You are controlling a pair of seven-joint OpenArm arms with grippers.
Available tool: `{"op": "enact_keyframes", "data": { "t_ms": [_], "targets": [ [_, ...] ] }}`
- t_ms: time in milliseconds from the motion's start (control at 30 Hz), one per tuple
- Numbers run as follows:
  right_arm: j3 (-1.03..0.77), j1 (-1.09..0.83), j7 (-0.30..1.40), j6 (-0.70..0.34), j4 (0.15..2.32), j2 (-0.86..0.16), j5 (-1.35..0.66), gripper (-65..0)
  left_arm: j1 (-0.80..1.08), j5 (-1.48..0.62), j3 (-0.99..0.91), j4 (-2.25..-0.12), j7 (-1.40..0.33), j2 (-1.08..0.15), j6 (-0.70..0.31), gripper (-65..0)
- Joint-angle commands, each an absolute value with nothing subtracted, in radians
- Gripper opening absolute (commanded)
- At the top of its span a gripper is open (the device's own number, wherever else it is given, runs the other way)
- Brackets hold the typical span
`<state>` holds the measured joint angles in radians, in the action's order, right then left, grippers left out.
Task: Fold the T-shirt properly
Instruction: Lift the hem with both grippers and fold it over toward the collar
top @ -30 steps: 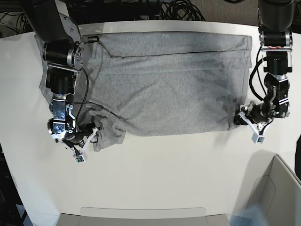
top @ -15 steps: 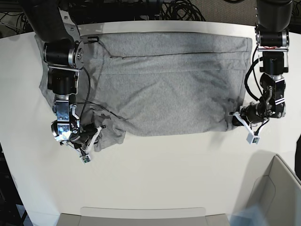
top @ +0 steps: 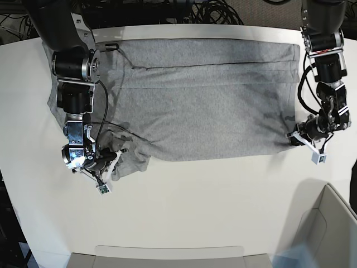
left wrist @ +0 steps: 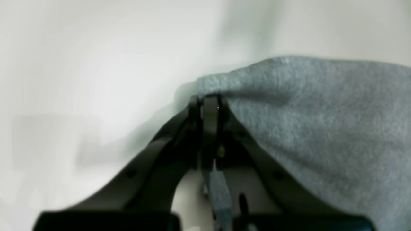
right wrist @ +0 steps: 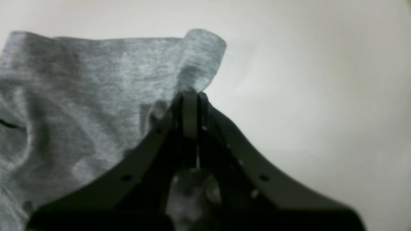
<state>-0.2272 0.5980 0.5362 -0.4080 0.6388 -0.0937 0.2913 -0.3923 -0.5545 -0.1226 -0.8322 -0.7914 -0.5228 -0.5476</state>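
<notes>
The heather-grey T-shirt (top: 195,95) lies spread plain side up across the far half of the white table (top: 195,206). My left gripper (top: 294,138) is at the shirt's near corner on the right of the base view. In the left wrist view that gripper (left wrist: 208,98) is shut, with the grey T-shirt (left wrist: 321,128) pinched between its fingers. My right gripper (top: 114,158) sits at the rumpled near corner on the left. In the right wrist view this gripper (right wrist: 191,94) is also shut on the T-shirt (right wrist: 80,96), and a curled corner sticks out past its tips.
A pale bin (top: 334,223) stands at the near right corner, and a shallow tray edge (top: 167,252) runs along the near middle. Dark cables (top: 212,11) lie beyond the table's far edge. Both arms reach down along the shirt's two sides.
Both grippers were open a second ago and have shut on the shirt's near corners. The left gripper has shifted outward to the right, drawing its corner along.
</notes>
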Motion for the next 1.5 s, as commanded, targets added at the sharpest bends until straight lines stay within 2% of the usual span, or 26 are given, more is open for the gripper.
{"op": "enact_keyframes", "data": {
  "t_ms": [0, 167, 333, 467, 733, 1000, 1233, 1467],
  "targets": [
    [-0.229, 0.601, 0.621, -0.403, 0.674, -0.107, 0.331, -65.0, -0.406, -0.572, -0.128, -0.881, -0.780, -0.539, -0.549, -65.0],
    [-0.223, 0.533, 0.723, -0.407, 0.915, -0.097, 0.331, -65.0, -0.337, -0.567, -0.134, -1.012, -0.829, -0.538, -0.547, -65.0],
    [-0.229, 0.489, 0.829, -0.507, 1.075, -0.070, 0.331, -65.0, -0.289, -0.570, -0.134, -1.090, -0.842, -0.538, -0.545, -65.0],
    [-0.229, 0.441, 0.857, -0.512, 1.165, -0.068, 0.331, -65.0, -0.249, -0.570, -0.139, -1.158, -0.869, -0.538, -0.545, -65.0],
    [-0.229, 0.360, 0.918, -0.519, 1.314, -0.074, 0.331, -65.0, -0.154, -0.567, -0.311, -1.342, -0.987, -0.513, -0.547, -65.0],
    [-0.229, 0.300, 1.018, -0.522, 1.512, -0.074, 0.329, -65.0, -0.067, -0.567, -0.317, -1.455, -1.010, -0.509, -0.547, -65.0],
    [-0.302, 0.311, 1.129, -0.665, 1.666, -0.068, 0.329, -65.0, -0.021, -0.568, -0.317, -1.458, -1.010, -0.509, -0.547, -65.0],
    [-0.308, 0.312, 1.234, -0.698, 1.781, -0.071, 0.335, -65.0, 0.068, -0.568, -0.318, -1.606, -1.010, -0.507, -0.547, -65.0]
  ]
}}
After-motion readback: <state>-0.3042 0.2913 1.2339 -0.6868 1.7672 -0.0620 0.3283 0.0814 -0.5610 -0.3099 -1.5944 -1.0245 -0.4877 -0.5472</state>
